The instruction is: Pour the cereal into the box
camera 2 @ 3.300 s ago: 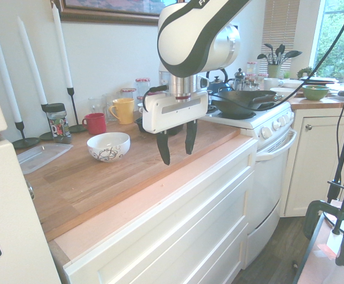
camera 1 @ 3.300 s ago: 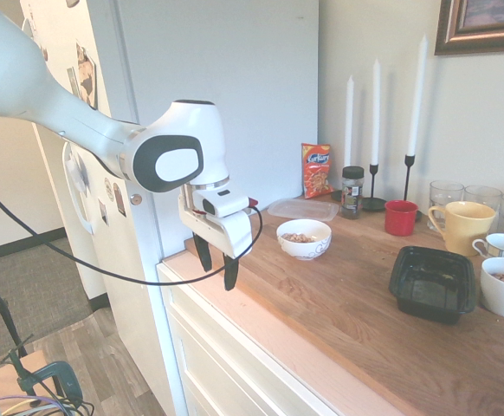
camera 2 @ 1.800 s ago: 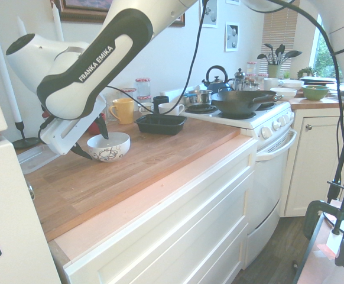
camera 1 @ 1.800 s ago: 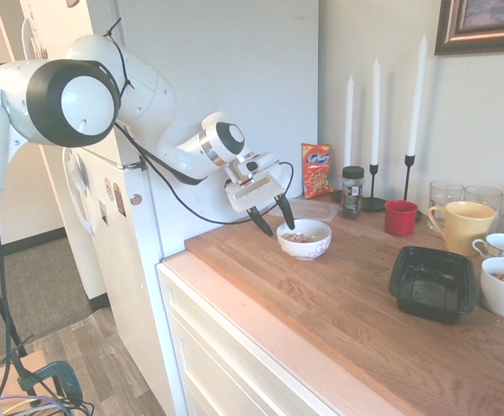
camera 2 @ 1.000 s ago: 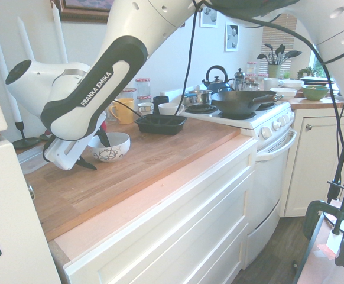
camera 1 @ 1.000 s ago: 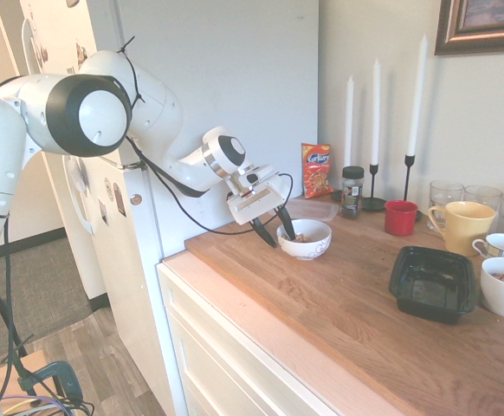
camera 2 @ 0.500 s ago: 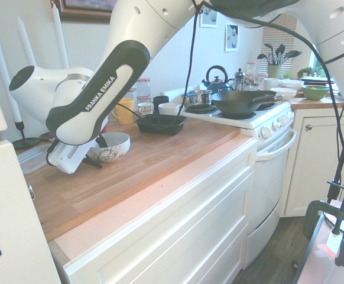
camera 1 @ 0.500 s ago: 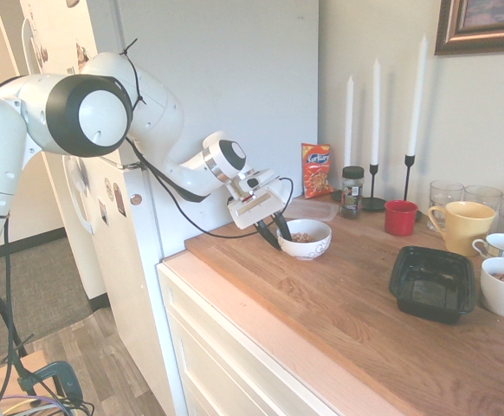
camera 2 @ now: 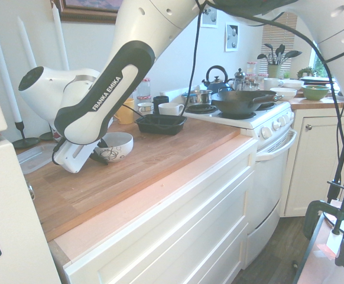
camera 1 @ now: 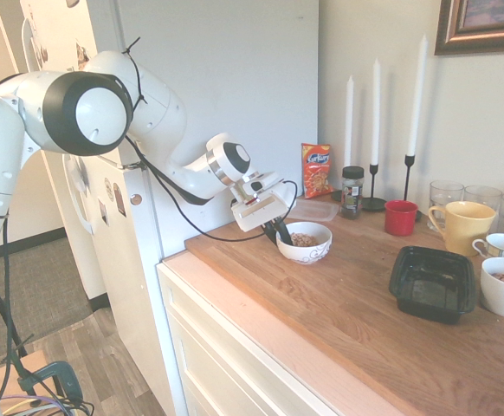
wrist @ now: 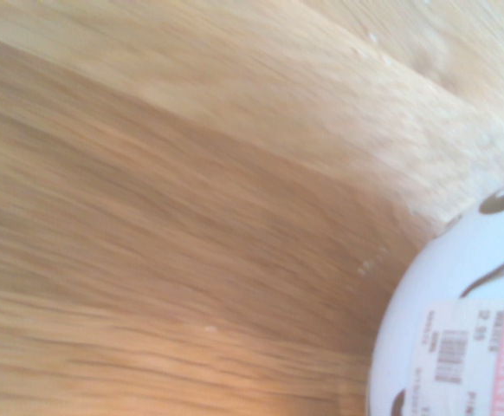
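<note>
First exterior view shows your gripper (camera 1: 278,232) pinched on the near rim of the white patterned bowl (camera 1: 305,241), fingers astride the wall so it can be lifted; the cereal (camera 1: 302,237) sits inside, well apart from the black tray (camera 1: 433,283).

The cereal (camera 1: 302,237) is a small tan heap inside a white patterned bowl (camera 1: 305,250). The box (camera 1: 433,283), a shallow black tray, sits upright and well apart on the surface (camera 1: 347,312).
</note>
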{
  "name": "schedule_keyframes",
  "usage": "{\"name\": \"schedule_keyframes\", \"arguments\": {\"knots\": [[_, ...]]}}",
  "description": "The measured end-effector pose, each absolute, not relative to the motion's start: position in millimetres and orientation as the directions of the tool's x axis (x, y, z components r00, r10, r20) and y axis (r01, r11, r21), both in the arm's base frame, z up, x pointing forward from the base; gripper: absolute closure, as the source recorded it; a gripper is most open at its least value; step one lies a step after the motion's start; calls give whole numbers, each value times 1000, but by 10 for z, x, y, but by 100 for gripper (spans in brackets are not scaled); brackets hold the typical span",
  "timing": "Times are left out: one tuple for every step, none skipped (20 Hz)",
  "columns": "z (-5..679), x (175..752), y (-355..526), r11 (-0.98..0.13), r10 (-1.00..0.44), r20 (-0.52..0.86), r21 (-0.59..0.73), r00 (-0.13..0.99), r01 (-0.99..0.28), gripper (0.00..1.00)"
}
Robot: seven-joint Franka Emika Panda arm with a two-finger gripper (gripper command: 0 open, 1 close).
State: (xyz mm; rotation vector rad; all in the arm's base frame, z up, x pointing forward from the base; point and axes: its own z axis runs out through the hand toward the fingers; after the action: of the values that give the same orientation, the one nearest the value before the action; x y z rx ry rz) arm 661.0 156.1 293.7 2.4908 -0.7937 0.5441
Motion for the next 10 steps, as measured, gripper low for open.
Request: {"name": "schedule_keyframes", "arguments": {"knots": [[2938,6614,1536,-721,-437,495,307,751,-621,100],[2941,6619,1515,-718,-442,495,305,748,-626,100],[2945,6624,1495,-715,-448,494,302,745,-630,100],[2953,6630,1469,-712,-455,493,298,741,-636,100],[2971,6638,1439,-709,-466,491,290,736,-643,100],[2996,6648,1405,-705,-480,488,280,729,-651,100],[3024,6658,1372,-701,-495,484,268,722,-661,100],[3058,6668,1336,-697,-510,481,256,713,-670,100],[3095,6678,1305,-692,-525,477,243,705,-680,100],[3145,6690,1281,-688,-538,474,231,697,-688,100]]}}
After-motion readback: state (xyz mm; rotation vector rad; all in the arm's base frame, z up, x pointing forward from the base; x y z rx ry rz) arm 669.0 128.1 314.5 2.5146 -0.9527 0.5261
